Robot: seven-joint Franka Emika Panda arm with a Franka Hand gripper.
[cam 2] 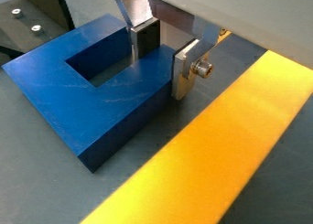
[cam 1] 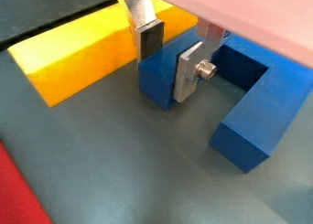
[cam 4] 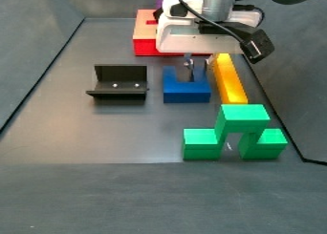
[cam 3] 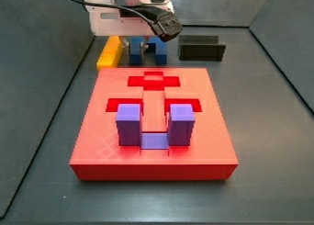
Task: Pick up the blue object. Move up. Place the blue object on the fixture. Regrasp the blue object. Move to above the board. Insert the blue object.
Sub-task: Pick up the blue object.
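Observation:
The blue object [cam 1: 263,109] [cam 2: 86,90] lies flat on the grey floor, its U-shaped recess open to the side. My gripper [cam 1: 167,72] [cam 2: 163,72] is down over one arm of the U, with one finger in the recess and the other on the outer face, both pressed against the block. In both side views the gripper [cam 3: 156,47] [cam 4: 194,71] stands over the blue object [cam 3: 154,56] [cam 4: 185,89]. The fixture [cam 3: 203,49] [cam 4: 118,83] sits a little to one side of it. The red board [cam 3: 215,141] [cam 4: 144,34] lies apart from both.
A long yellow bar [cam 1: 73,63] [cam 2: 208,154] [cam 3: 110,52] [cam 4: 230,77] lies right beside the blue object on the gripped arm's side. A purple U block [cam 3: 153,126] sits in the board. A green block [cam 4: 234,135] lies on the floor. Dark walls enclose the floor.

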